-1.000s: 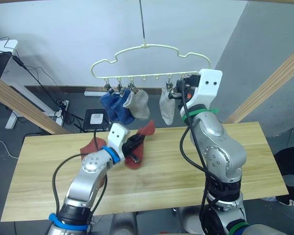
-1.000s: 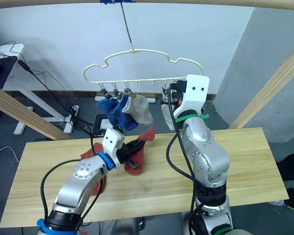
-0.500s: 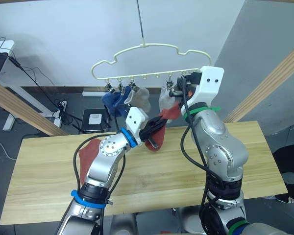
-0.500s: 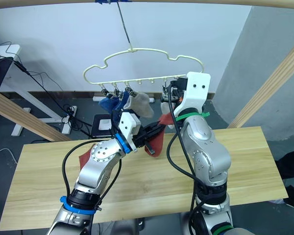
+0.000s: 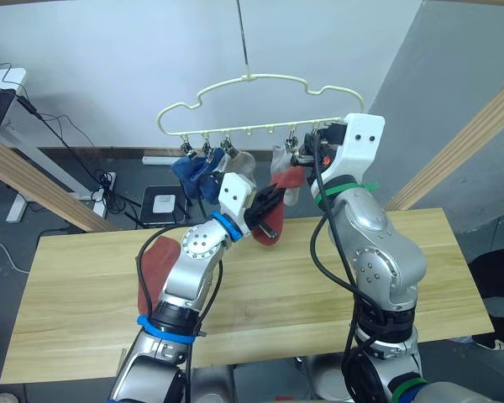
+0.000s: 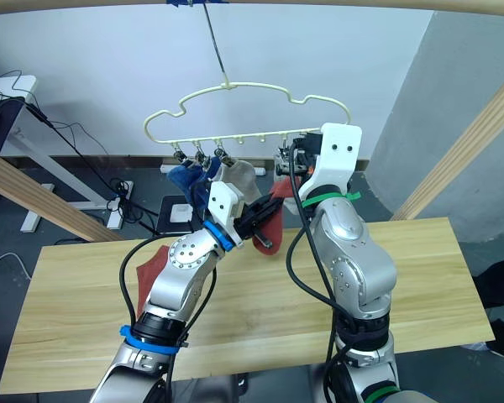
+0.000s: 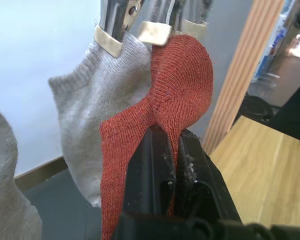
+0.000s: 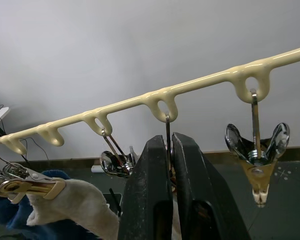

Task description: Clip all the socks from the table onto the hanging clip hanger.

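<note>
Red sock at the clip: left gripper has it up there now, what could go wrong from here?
The left gripper pinches the red sock mid-body, so the edge at the clip may be floppy and miss or catch thinly. The right gripper is shut on that clip's wire; if it slips, the hanger could swing. The grey sock beside it might get nudged. A second red sock is left on the table.

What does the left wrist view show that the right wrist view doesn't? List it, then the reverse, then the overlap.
Left wrist view: the left end effector pinching a rust-red sock, plus the table.
Right wrist view: the pale-yellow hanger bar, the right end effector closed on a clip, and a free clip.
Both: a clipped grey sock.
</note>
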Robot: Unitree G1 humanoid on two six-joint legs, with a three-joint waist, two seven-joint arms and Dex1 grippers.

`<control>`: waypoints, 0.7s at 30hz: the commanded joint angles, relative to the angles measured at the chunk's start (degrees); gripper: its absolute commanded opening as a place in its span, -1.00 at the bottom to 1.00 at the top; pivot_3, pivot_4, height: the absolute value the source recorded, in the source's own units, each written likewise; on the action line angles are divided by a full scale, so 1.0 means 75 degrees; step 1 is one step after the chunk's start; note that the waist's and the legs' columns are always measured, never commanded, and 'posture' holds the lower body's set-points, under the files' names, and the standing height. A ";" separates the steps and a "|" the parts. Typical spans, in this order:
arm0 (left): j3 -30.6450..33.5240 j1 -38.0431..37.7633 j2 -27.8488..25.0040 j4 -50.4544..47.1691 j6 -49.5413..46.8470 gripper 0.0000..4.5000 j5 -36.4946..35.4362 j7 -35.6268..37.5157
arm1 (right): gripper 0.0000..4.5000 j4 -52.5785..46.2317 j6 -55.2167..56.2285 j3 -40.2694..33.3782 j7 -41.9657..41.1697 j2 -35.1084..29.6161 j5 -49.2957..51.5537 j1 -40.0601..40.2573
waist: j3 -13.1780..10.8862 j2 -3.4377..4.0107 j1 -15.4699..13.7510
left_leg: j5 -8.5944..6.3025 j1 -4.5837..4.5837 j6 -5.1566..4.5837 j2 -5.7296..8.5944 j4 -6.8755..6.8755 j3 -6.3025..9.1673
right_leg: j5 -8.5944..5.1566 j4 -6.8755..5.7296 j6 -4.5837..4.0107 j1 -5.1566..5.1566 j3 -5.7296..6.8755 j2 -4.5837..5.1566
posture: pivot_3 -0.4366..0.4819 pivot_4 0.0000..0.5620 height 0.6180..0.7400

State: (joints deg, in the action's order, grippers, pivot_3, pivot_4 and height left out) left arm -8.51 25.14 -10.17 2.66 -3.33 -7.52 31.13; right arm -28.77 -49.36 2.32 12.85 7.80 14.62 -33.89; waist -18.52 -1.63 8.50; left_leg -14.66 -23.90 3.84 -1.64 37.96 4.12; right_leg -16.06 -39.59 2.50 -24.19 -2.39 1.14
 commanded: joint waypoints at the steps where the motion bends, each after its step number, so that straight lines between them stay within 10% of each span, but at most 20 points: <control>1: 0.0005 0.0131 0.0126 -0.0111 0.0152 -0.99 0.0069 -0.0176 | -1.00 -0.0312 0.0005 -0.0038 0.0065 0.0197 -0.0019 -0.0147 | 0.0000 0.0000 0.0000 | 0.0000 0.0000 0.0000 0.0000 0.0000 0.0000 | 0.0000 0.0000 0.0000 0.0000 0.0000 0.0000 | -0.66 0.03 1.00; 11: -0.0050 0.0295 0.0347 -0.0004 0.0157 -0.99 0.0163 -0.0322 | -1.00 -0.0377 0.0027 -0.0051 0.0101 0.0372 0.0097 -0.0045 | 0.0000 0.0000 0.0007 | 0.0000 0.0000 0.0000 0.0001 0.0000 -0.0001 | 0.0000 -0.0001 0.0000 0.0000 0.0000 0.0000 | -0.66 0.03 1.00; 17: -0.0064 0.0292 0.0335 -0.0004 0.0238 -1.00 0.0120 -0.0188 | -0.16 -0.0524 -0.0137 -0.0080 0.0074 0.0313 0.0196 0.0024 | 0.0000 0.0000 0.0024 | 0.0000 0.0000 0.0000 0.0001 -0.0001 -0.0002 | 0.0000 0.0000 0.0000 0.0000 -0.0001 0.0000 | -0.67 0.03 1.00; 21: -0.0041 0.0317 0.0255 0.0054 0.0208 -0.77 0.0242 -0.0216 | -0.14 -0.0719 -0.0398 -0.0129 -0.0134 0.0194 0.0416 0.0104 | 0.0000 0.0000 0.0051 | 0.0000 0.0000 0.0000 0.0000 -0.0001 -0.0002 | 0.0000 0.0000 0.0000 0.0000 -0.0001 -0.0001 | -0.67 0.03 1.00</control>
State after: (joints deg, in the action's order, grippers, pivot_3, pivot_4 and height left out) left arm -8.60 26.74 -8.35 3.99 -2.99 -6.23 29.54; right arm -30.73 -51.93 1.43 12.72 7.83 16.02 -33.66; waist -18.52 -1.63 8.89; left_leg -14.66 -23.90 3.84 -1.64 37.95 4.11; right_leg -16.06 -39.59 2.50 -24.19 -2.39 1.14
